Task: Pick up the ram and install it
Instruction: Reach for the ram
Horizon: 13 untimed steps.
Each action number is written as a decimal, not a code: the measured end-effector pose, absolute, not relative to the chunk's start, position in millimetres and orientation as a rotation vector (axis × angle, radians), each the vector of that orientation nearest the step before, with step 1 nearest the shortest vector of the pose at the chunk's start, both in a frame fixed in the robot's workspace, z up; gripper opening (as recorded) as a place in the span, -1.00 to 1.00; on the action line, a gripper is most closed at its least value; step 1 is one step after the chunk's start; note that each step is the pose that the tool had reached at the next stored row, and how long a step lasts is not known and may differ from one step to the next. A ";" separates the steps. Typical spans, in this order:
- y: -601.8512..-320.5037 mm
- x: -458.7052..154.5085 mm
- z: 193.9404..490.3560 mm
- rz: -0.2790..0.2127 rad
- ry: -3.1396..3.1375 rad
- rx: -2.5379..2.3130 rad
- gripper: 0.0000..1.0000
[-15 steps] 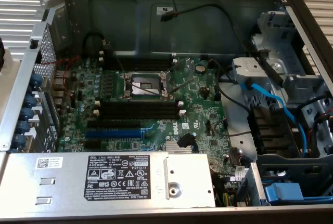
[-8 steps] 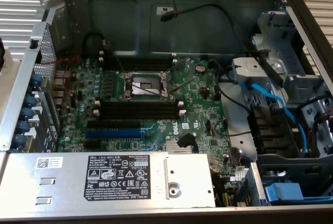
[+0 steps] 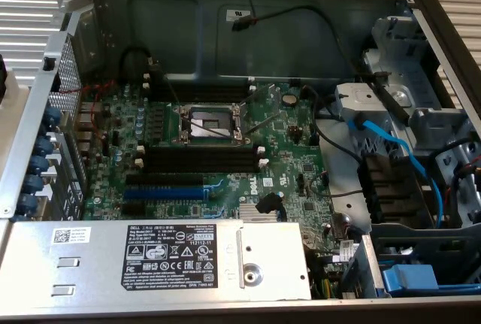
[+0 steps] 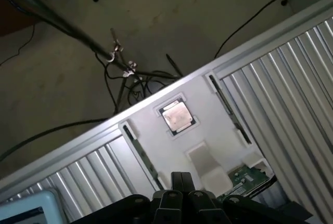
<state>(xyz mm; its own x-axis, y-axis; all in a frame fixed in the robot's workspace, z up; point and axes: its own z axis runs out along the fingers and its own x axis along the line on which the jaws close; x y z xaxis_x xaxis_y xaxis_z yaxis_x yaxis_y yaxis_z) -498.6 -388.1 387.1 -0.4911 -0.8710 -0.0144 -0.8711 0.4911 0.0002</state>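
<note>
In the wrist view my gripper [image 4: 180, 181] is shut with nothing between its fingers. It hangs above a white holder tray [image 4: 156, 130]. What looks like the ram [image 4: 227, 107] is a long, thin dark stick standing on edge in a groove of that tray, apart from the gripper. A second dark stick [image 4: 137, 150] stands in the groove on the other side. In the exterior view the open computer case shows the green motherboard [image 3: 289, 158] with black memory slots [image 3: 203, 160] that have white end clips.
A processor chip [image 4: 177, 116] lies in the tray's middle recess, and a small green board [image 4: 244, 174] near the fingers. Ribbed metal [image 4: 291, 89] flanks the tray. The case holds an open CPU socket [image 3: 210, 122], a blue slot [image 3: 164, 192], a power supply [image 3: 165, 256] and blue cables [image 3: 391, 143].
</note>
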 end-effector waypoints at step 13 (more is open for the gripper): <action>-388.2 -498.6 384.3 0.015 2.587 -1.834 -0.79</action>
<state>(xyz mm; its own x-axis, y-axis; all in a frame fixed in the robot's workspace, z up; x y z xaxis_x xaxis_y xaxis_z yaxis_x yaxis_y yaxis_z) -498.6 -388.2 384.3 -0.3306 -0.9436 0.0188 -0.9433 0.3310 0.0250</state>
